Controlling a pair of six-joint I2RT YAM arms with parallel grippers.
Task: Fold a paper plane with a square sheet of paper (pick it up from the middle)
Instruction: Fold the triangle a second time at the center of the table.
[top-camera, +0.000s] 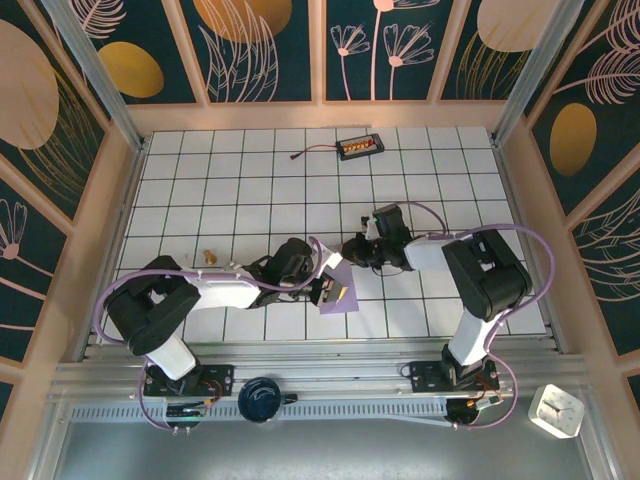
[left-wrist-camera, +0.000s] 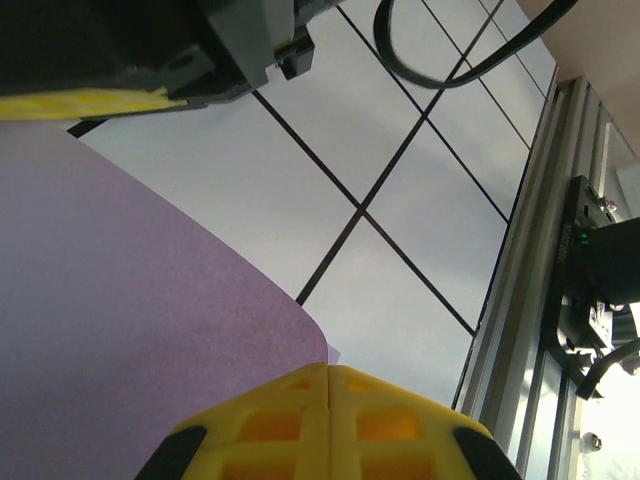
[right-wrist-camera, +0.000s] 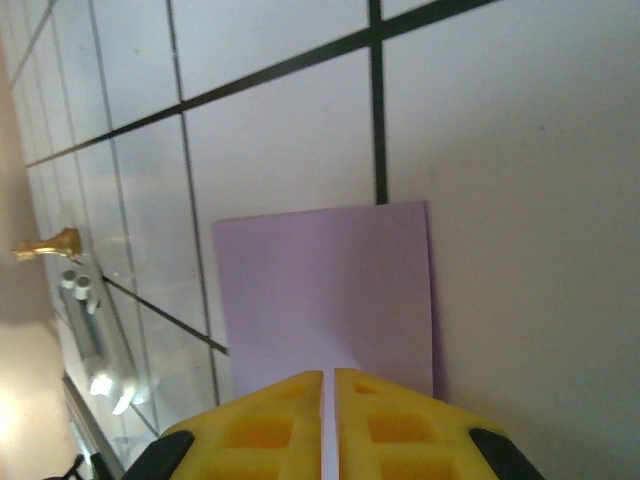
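Left gripper (left-wrist-camera: 328, 368), right gripper (right-wrist-camera: 329, 376) on paper (right-wrist-camera: 325, 290)

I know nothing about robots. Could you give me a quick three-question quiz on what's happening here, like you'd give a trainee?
1. True or false: the right pincer hangs wide open, away from the lavender paper.
2. Pick one: its fingers are A yellow, B red, C blue.
3. Fill in: the small gold object lies on the ___ arm's side.
Key: 1 false; 2 A; 3 left.
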